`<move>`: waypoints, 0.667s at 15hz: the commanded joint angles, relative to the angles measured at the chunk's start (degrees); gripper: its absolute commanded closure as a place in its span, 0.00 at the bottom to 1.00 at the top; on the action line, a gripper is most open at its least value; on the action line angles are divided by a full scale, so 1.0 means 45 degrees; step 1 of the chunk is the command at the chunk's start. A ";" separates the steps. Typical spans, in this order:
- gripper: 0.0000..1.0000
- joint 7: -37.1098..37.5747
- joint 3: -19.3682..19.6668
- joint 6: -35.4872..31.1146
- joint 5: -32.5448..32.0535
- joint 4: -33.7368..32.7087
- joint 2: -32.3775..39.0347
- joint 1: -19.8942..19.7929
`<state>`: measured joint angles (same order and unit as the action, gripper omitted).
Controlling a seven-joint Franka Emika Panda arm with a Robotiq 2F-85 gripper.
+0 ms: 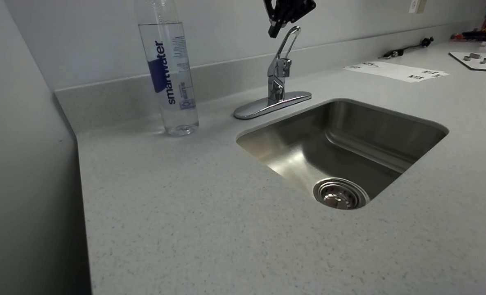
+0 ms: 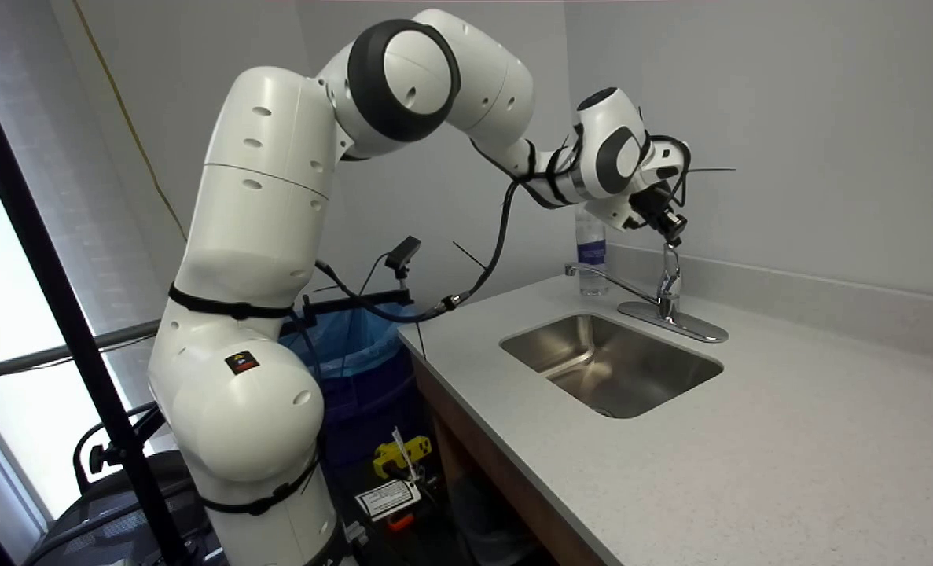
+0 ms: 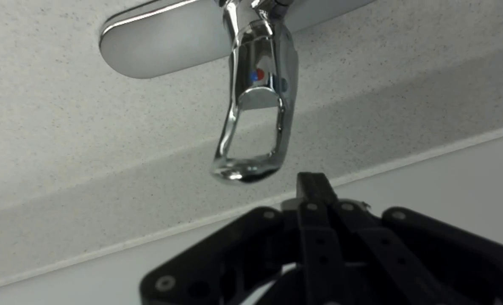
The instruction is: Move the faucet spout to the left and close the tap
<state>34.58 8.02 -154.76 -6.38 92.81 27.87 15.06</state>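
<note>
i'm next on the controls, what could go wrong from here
The black two-fingered gripper is shut and apart from the looped chrome lever handle; a push could slip off. In an exterior view, the long chrome spout overlaps the clear plastic water bottle; depending on clearance, swinging it might knock that over.

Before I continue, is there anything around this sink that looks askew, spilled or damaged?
The faucet spout looks odd: in an exterior view it is turned aside, toward the water bottle, rather than over the middle of the sink. The task may intend this. I see no spill or damage.
</note>
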 commanded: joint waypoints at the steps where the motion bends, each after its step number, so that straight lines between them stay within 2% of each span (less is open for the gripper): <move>1: 1.00 0.0156 -0.0030 0.0157 0.0094 0.0675 -0.0511 -0.0070; 10: 1.00 -0.0339 -0.0372 0.0076 0.0172 0.2949 -0.1846 -0.0247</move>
<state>34.46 7.75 -154.76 -6.31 100.30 24.14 14.87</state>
